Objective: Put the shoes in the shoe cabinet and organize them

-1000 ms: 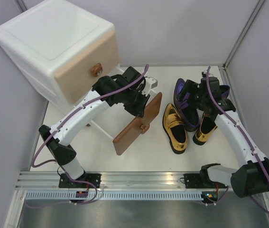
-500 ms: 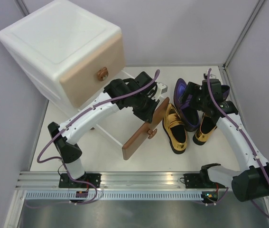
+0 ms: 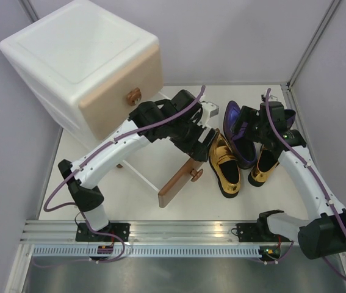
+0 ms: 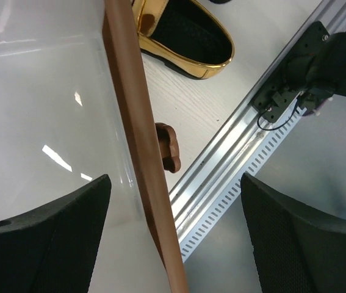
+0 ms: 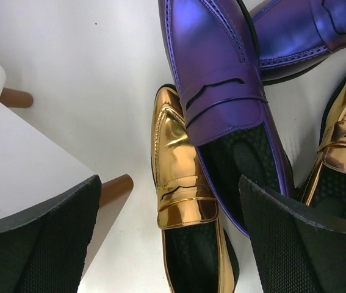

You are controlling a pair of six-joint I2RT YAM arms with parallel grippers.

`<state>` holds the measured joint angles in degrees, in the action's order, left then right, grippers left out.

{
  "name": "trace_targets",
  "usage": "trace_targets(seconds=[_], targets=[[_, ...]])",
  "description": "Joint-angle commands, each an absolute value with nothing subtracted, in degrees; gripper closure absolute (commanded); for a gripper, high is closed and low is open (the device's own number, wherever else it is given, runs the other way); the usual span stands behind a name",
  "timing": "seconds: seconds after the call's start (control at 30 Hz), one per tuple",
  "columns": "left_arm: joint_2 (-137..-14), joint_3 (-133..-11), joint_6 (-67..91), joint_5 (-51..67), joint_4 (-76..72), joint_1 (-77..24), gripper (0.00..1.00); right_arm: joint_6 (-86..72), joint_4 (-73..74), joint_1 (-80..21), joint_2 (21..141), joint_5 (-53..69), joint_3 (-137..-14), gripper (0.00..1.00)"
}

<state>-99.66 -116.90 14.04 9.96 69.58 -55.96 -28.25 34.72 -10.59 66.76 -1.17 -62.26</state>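
The white shoe cabinet point(image 3: 69, 55) stands at the back left, its beige upper drawer point(image 3: 121, 91) closed. Its brown lower drawer front point(image 3: 179, 183) is pulled far out toward the shoes. My left gripper point(image 3: 204, 141) is open over that panel's far end; in the left wrist view the brown drawer front point(image 4: 139, 146) runs between the spread fingers point(image 4: 44, 238) untouched. Two gold shoes point(image 3: 226, 168) point(image 3: 263, 170) and two purple shoes point(image 3: 240, 137) point(image 3: 285, 119) lie clustered at right. My right gripper point(image 5: 169, 238) hangs open above a gold shoe point(image 5: 182, 171) and a purple shoe point(image 5: 221, 79).
A bear-shaped knob point(image 4: 169, 146) sticks out of the brown panel toward the aluminium rail point(image 4: 252, 122) at the table's near edge. A brown cabinet foot point(image 5: 14, 96) shows at left in the right wrist view. Grey walls close in the table on three sides.
My left gripper was shut on the brown drawer front and has opened, letting it go. The drawer came further out and its front swung toward the gold shoe. The right arm barely moved.
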Motion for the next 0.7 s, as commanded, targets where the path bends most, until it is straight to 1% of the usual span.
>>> trace_targets(seconds=[0.0,0.13,0.33,0.43,0.47,0.5,0.6,0.67], targets=[[-96.1,-120.2,14.1,6.8,68.1,-55.1,0.11,-26.7,33.9,-10.3,67.4,-0.2,-64.3,0.03],[-94.0,-120.1,13.4,2.8,69.0,-51.9,0.12,-27.9,35.2,-10.3,68.2,-0.2,-66.2,0.04],[-91.1,-116.7,10.8,-1.8,69.6,-43.2,0.14,-32.7,40.5,-11.1,69.7,-0.2,-72.7,0.04],[-90.3,-115.5,9.2,-4.2,69.3,-38.4,0.14,-35.0,47.4,-13.9,71.8,-3.5,-79.6,0.03],[-90.2,-115.0,8.5,-5.2,69.3,-36.8,0.14,-35.6,51.3,-16.3,73.6,-4.6,-81.5,0.03],[-90.1,-114.8,7.9,-5.6,69.3,-36.2,0.14,-36.1,53.1,-17.9,74.6,-5.6,-85.4,0.02],[-90.3,-114.2,6.0,-6.7,68.6,-34.4,0.14,-40.0,59.7,-22.8,78.1,-7.6,-91.2,0.02],[-90.3,-113.3,4.8,-7.6,67.9,-33.1,0.14,-42.8,62.9,-25.5,80.1,-9.0,-93.1,0.02]])
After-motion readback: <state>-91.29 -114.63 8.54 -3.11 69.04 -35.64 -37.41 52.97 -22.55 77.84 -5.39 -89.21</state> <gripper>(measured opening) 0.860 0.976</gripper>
